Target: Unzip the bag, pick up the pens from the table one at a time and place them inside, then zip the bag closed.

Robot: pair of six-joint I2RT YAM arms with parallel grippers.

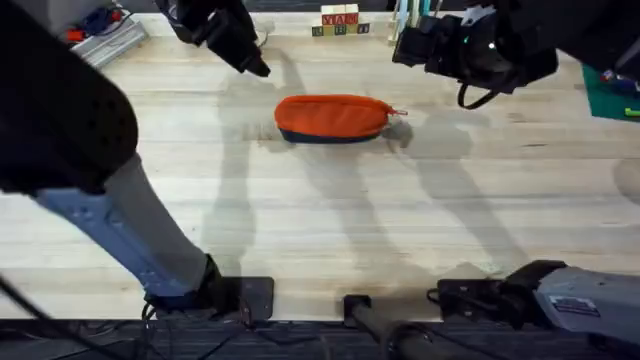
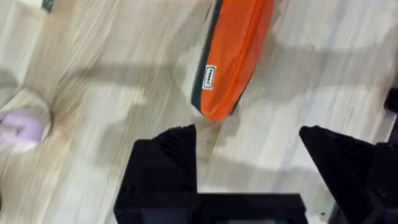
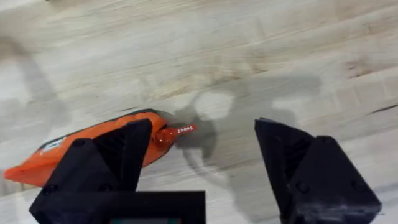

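The orange bag (image 1: 332,116) lies flat on the wooden table (image 1: 420,220), its zipper shut and the pull (image 1: 399,112) at its right end. My left gripper (image 1: 256,66) hovers beyond the bag's left end. In the left wrist view it is open (image 2: 249,155) above bare wood, just off the tip of the bag (image 2: 233,56). My right gripper (image 1: 420,45) hangs behind the bag's right end. It is open (image 3: 202,162), with the zipper pull (image 3: 177,131) and the bag's end (image 3: 93,148) beside one finger. The pens stand at the far edge.
Lettered wooden blocks (image 1: 340,22) stand at the far edge. A dark green mat (image 1: 610,95) lies at the far right, and some clutter (image 1: 100,35) at the far left. A pink object (image 2: 22,127) rests on the table near the left gripper.
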